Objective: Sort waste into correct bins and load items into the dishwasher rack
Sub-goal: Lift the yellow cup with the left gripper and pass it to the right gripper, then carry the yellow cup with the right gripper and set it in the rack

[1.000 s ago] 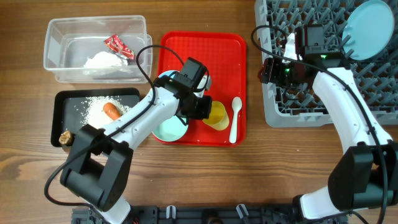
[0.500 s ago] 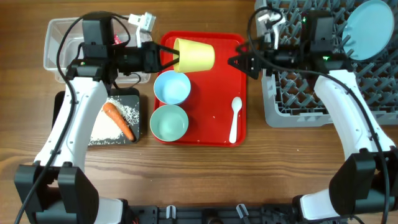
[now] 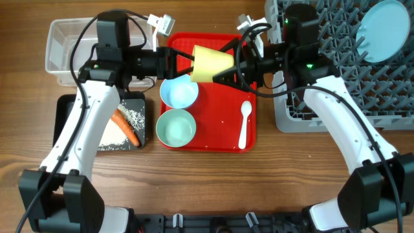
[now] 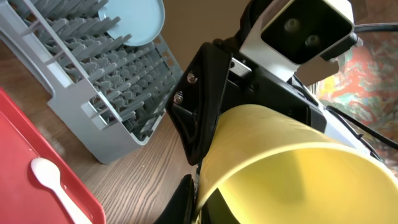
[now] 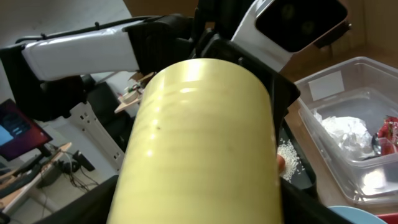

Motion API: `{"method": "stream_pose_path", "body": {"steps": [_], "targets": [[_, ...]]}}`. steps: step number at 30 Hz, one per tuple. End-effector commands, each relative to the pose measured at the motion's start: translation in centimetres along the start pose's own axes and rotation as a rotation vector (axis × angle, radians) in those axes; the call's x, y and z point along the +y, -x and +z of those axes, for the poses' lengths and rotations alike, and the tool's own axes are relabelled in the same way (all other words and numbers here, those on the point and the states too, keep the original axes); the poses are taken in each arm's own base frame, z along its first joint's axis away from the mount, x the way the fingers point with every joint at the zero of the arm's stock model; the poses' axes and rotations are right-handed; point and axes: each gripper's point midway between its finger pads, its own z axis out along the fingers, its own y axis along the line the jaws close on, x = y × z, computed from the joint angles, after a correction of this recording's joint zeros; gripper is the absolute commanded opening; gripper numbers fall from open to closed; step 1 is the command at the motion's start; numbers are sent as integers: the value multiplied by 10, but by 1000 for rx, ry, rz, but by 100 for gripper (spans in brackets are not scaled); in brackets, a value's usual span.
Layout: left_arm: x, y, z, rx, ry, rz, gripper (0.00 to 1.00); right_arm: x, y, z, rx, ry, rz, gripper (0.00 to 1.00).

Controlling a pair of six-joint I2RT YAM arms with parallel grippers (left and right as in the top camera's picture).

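Observation:
A small yellow cup hangs on its side above the red tray. My left gripper is shut on its rim. My right gripper is open, with a finger on each side of the cup's base. On the tray lie a light blue bowl, a mint green bowl and a white spoon. The light blue plate stands in the grey rack. A carrot and rice lie in the black tray.
The clear tub sits at the back left, partly under my left arm. The right wrist view shows a crumpled napkin and a red wrapper inside it. The rack fills the back right corner.
The cup has been lifted and tipped, and my right gripper has moved left. Its fingers now straddle the cup's base. One second ago my left gripper was down at the tray.

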Motion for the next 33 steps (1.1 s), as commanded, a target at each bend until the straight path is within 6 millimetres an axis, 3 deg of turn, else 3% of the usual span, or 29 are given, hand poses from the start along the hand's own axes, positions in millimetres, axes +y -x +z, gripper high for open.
{"method": "stream_pose_path", "body": {"steps": [1, 3, 4, 5, 7, 8, 14, 17, 18, 19, 20, 23, 25, 26, 28, 31, 33], "targets": [[-4, 0, 6, 6, 6, 34, 4, 11, 10, 0, -4, 16, -50, 66], [-4, 0, 6, 6, 6, 34, 4, 11, 11, 0, -5, 16, -50, 58], [-4, 0, 6, 6, 6, 34, 15, 11, 11, 0, -5, 16, -49, 57], [-4, 0, 6, 6, 6, 34, 32, 11, 12, 0, -6, 15, -50, 56], [-4, 0, 6, 6, 6, 34, 53, 9, 12, -3, -9, 7, -49, 55], [-4, 0, 6, 6, 6, 34, 58, 8, 13, -6, -12, 1, -49, 55], [-3, 0, 6, 4, 10, 35, 63, -6, 16, -43, -51, -65, -10, 55], [7, 5, 5, -21, 74, 34, 64, -17, 17, -66, -79, -128, 16, 53], [12, 7, 4, -31, 99, 34, 67, -25, 15, -74, -88, -176, 48, 53], [18, 9, 4, -46, 136, 34, 77, -37, 12, -83, -96, -247, 88, 53], [29, 13, 1, -69, 199, 31, 100, -50, 7, -94, -103, -329, 138, 53], [64, 27, -11, -154, 419, 28, 100, -104, -33, -148, -73, -750, 356, 54], [76, 32, -18, -186, 498, 28, 100, -121, -59, -186, -22, -995, 476, 54], [88, 37, -26, -216, 577, 28, 100, -123, -65, -207, 3, -1128, 541, 54], [90, 38, -28, -224, 596, 28, 100, -116, -64, -227, 45, -1250, 587, 54], [90, 38, -28, -224, 595, 28, 100, -76, -53, -273, 159, -1539, 683, 52], [90, 38, -28, -224, 595, 28, 100, -57, -62, -280, 233, -1593, 741, 53]]}}
